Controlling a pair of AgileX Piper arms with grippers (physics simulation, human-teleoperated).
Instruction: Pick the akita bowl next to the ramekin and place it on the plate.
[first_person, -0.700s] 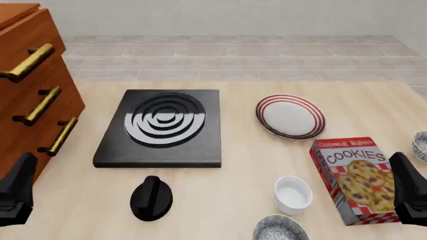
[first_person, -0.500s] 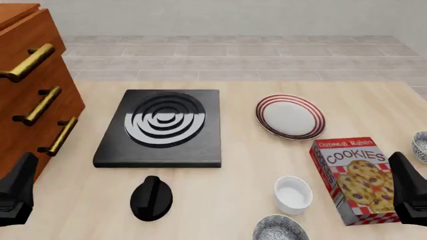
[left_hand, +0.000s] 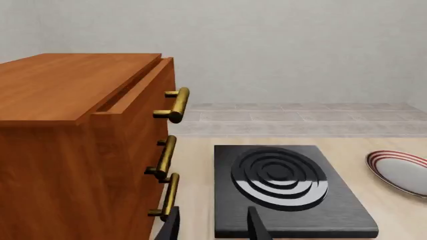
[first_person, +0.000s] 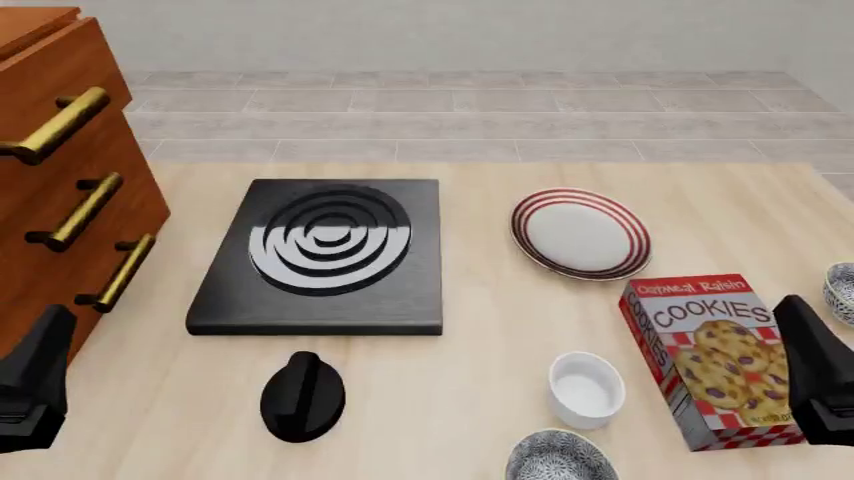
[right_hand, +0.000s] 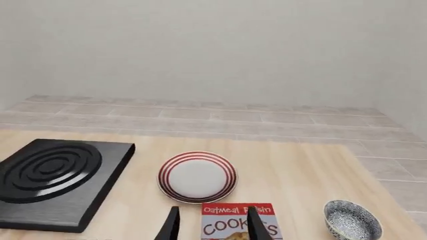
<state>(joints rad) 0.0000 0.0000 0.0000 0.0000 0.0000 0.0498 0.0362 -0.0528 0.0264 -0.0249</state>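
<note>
The akita bowl (first_person: 561, 458), blue-grey speckled, sits at the table's near edge right beside the plain white ramekin (first_person: 586, 388). The red-ringed plate (first_person: 581, 233) lies farther back, and shows too in the wrist views as plate (right_hand: 197, 176) and plate (left_hand: 400, 171). My right gripper (first_person: 817, 375) hangs at the near right, beside the cookie box, well right of the bowl. In its own view the right gripper (right_hand: 213, 210) is open and empty. My left gripper (first_person: 34, 385) stays at the near left by the drawers; the left gripper (left_hand: 212, 210) is open and empty.
A cookies box (first_person: 707, 345) lies between the ramekin and the right arm. A second speckled bowl (first_person: 841, 292) sits at the right edge. A black hob (first_person: 324, 255) and a black knob (first_person: 303, 396) lie left of centre. A wooden drawer cabinet (first_person: 60, 170) fills the left.
My right gripper has shifted slightly up and to the left in the front view. Nothing else has moved.
</note>
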